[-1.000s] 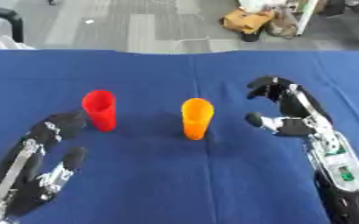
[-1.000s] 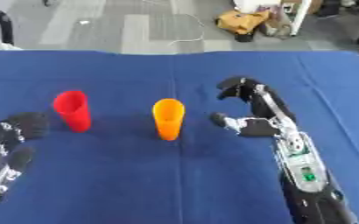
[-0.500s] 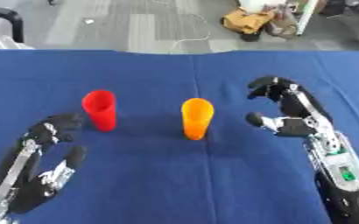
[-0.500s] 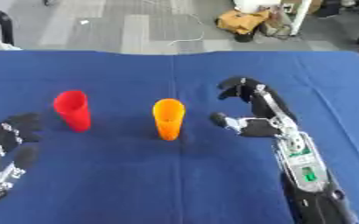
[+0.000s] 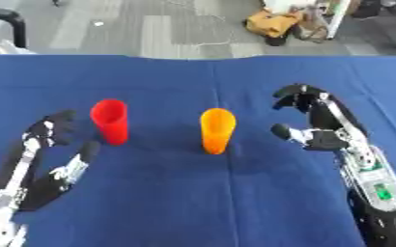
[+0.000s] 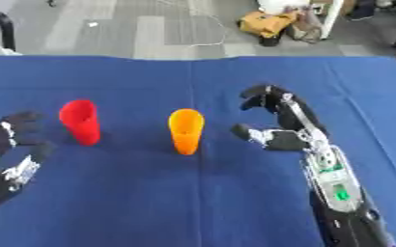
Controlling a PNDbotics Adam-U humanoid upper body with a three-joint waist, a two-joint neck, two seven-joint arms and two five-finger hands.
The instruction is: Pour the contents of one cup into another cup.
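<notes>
On the blue cloth-covered worktop (image 5: pixel 235 202) two cups stand upright, apart. The red plastic cup (image 5: pixel 111 121) is just right of the left hand's fingers (image 5: pixel 53 129). The orange plastic cup (image 5: pixel 218 130) stands left of the right hand's fingers (image 5: pixel 296 91), between both hands.

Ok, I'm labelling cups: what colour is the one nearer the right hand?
Orange, best seen in the left eye view.

Grey tiled floor (image 5: pixel 150 29) beyond the blue table (image 5: pixel 235 202), with clutter (image 5: pixel 273 21).
</notes>
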